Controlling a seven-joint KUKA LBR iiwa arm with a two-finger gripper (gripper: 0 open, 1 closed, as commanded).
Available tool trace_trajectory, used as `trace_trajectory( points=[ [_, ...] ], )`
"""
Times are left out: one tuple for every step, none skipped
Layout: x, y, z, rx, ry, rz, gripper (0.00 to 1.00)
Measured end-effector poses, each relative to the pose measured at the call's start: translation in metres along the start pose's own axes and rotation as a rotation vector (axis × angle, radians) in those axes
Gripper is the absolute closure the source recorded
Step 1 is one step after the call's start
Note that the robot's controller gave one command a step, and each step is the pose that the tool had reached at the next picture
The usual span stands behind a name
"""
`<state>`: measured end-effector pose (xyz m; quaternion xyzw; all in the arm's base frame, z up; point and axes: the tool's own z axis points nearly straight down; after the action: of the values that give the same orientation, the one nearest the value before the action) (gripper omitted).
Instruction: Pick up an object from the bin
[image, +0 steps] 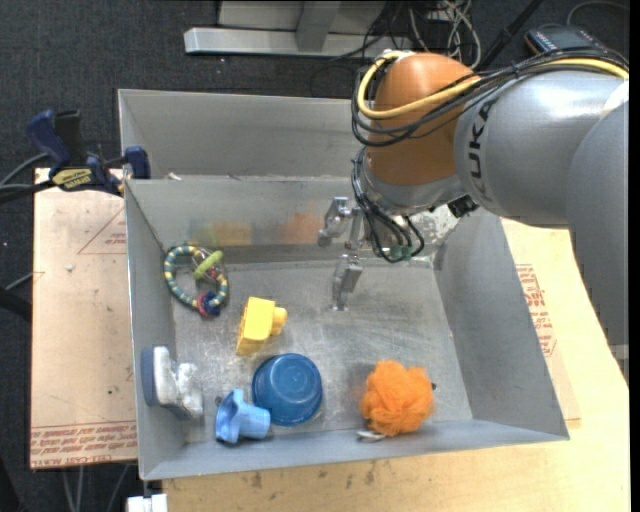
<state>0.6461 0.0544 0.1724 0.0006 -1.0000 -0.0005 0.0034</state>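
Grey bare floor is all we find beneath the fingers (346, 288), which hang low near the back wall of the bin (300, 205). They read as two separate tips, so we take them to be apart, with nothing between them.

No thing is yet chosen, as far as we can judge. Nearest is the yellow block (259, 323), just toward the view's left of the fingers and a little nearer the front. Further forward of the fingers sits a blue bowl (287, 388), mouth up, with a pale blue piece (240, 418) touching its left side. Forward and to the view's right of the fingers lies an orange puff (397, 396), on its own. A beaded ring (196, 279) lies well off to the view's left, close to the side wall.

To do this step well, we would keep the fingers apart while going down, then centre them over the block so one lands on each flat side. It stands clear of its neighbours, which leaves room for both. The puff is the softer option: it should squash and catch easily, but it could slip out loosely if pinched only at its edge.
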Motion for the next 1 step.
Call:
trace_trajectory(
  points=[
    [-0.0018, -0.0002, -0.0049, 0.000, -0.008, 0.001, 0.00]
  ],
)
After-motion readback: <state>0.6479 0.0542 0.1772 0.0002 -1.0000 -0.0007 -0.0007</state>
